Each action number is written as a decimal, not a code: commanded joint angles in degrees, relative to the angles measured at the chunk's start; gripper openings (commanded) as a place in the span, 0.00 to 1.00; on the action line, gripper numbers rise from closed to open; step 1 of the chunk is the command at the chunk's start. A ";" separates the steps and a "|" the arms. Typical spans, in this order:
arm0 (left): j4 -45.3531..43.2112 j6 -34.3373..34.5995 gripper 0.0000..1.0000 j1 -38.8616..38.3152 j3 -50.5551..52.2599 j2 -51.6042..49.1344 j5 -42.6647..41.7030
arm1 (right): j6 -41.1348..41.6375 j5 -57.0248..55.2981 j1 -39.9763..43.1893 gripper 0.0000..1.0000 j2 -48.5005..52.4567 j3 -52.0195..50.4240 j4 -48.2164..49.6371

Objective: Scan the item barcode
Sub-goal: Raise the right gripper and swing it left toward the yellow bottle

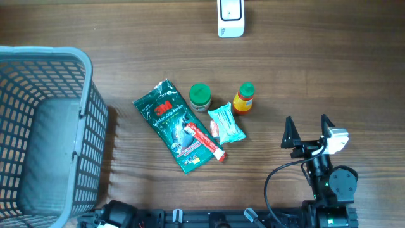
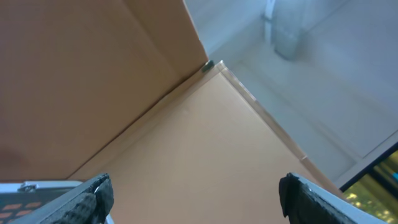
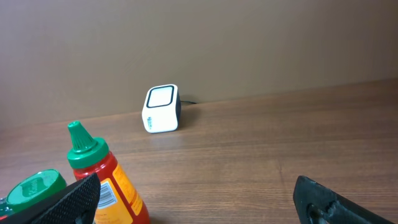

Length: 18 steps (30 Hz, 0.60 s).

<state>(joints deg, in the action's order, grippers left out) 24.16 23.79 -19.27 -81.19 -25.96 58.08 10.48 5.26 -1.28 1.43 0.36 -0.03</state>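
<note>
One sauce bottle (image 1: 243, 99) stands mid-table beside a teal packet (image 1: 226, 123) from overhead, well apart from the scanner (image 1: 230, 18); our right gripper (image 1: 308, 130) gapes, empty. Left wrist: our left gripper (image 2: 196, 199) spread, holding nothing. Right wrist: sauce bottle close, scanner beyond.

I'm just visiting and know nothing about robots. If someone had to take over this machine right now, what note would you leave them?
Left tool: open, empty, raised high and moving, camera aimed off the table.
Right tool: open, empty, right of the items.
Things: 3M packet, red tube, green-lidded jar, teal packet and sauce bottle clustered mid-table; scanner at the far edge; basket on the left.
Done: nothing is held, and apparently nothing is scanned.
Left: pick an item and show its barcode to the scanner.
</note>
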 commanded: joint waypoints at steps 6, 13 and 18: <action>3.21 4.17 0.94 10.16 0.37 4.98 -16.50 | 0.61 -0.76 -0.26 1.00 -0.09 -0.04 0.17; 4.39 8.26 1.00 14.67 0.42 6.69 -17.75 | 0.61 -0.76 -0.26 1.00 -0.09 -0.04 0.17; 4.85 8.24 1.00 17.94 0.42 6.73 -27.71 | 0.61 -0.76 -0.26 1.00 -0.09 -0.04 0.17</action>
<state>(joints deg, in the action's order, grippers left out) 28.88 30.83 -3.25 -81.14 -19.79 39.27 10.48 5.26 -1.28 1.43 0.36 -0.03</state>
